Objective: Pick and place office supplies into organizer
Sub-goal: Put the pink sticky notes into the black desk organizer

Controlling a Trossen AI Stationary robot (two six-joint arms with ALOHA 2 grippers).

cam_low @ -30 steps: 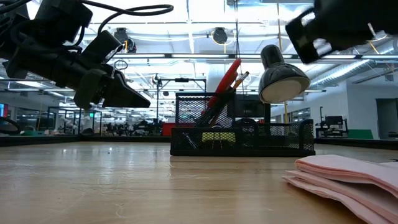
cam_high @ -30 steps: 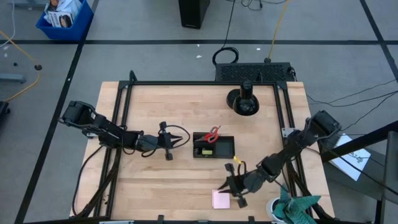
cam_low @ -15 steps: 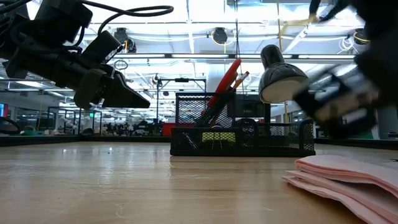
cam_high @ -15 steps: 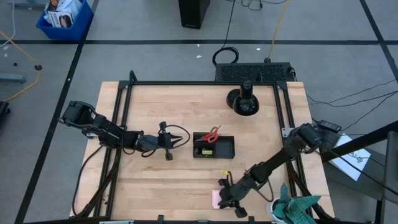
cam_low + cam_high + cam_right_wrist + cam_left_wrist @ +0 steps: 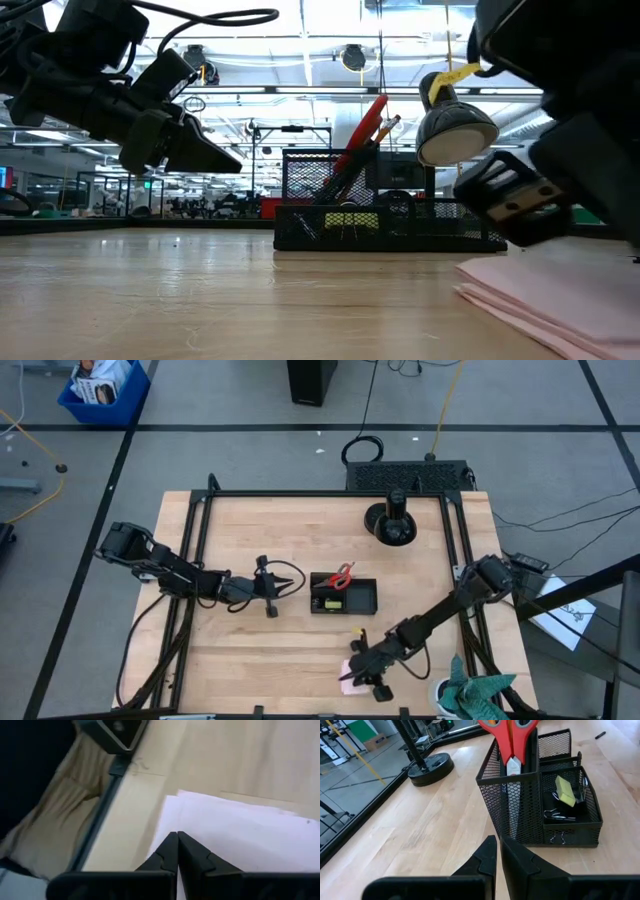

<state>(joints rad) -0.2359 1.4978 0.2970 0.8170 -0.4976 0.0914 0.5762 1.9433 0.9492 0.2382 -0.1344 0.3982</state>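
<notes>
The right claw [image 5: 347, 675] has dropped onto the sticky-note pad [image 5: 250, 835], fingers closed.

The black wire-mesh desk organizer [image 5: 343, 597] sits upright around the middle of the wooden table [image 5: 260, 650]. The red-handled scissors [image 5: 510, 734] stand blades-down in its tall compartment, with an orange pencil [image 5: 385, 127] leaning out next to them. In the low compartment there's a small yellow-green eraser [image 5: 564, 791] lying on top of some black binder clips [image 5: 556, 814]. The pink square sticky-note pad [image 5: 350, 677] lies flat near the table's front edge, well apart from the organizer.
</notes>
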